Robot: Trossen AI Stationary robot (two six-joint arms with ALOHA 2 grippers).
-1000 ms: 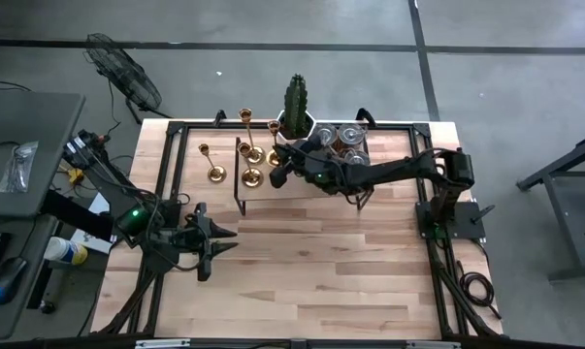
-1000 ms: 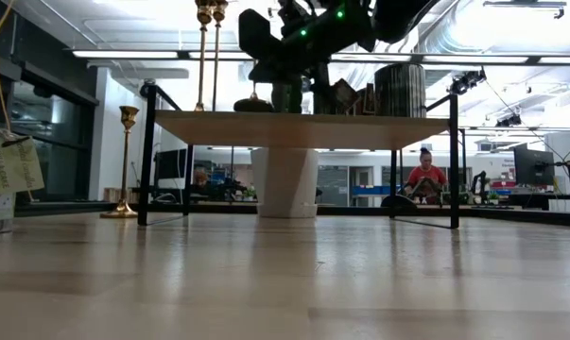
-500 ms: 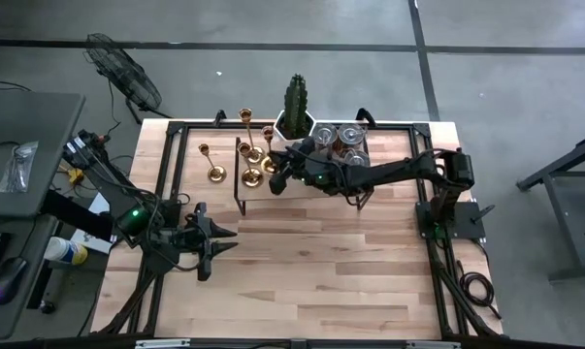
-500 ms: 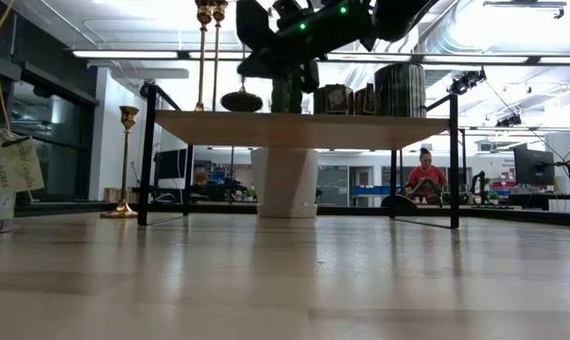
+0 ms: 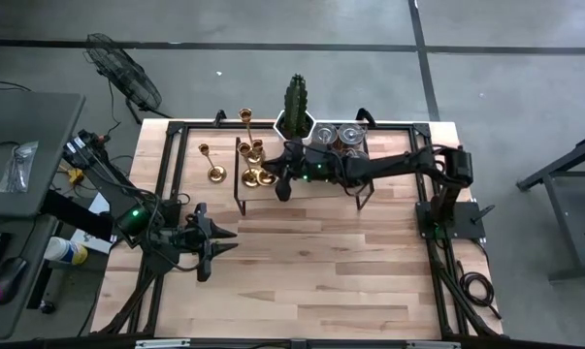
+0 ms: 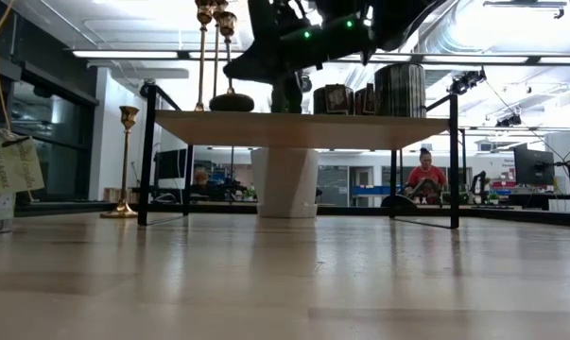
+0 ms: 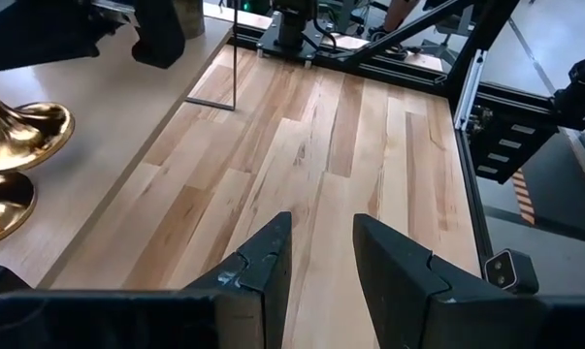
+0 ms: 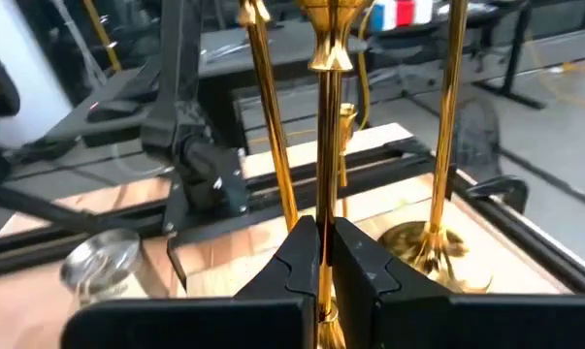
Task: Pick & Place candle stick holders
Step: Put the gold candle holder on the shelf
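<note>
The right pincer (image 8: 319,254) is clamped on the thin stem of a brass candle stick holder (image 8: 323,145) over the raised shelf (image 6: 303,117); it looks stiff, slick and base-heavy, so a low grip suits.

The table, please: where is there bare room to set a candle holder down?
The wood in front of the raised shelf, between the left gripper and the right arm's base, is bare. The shelf is crowded: candle holders, cactus, tins, right gripper.
</note>
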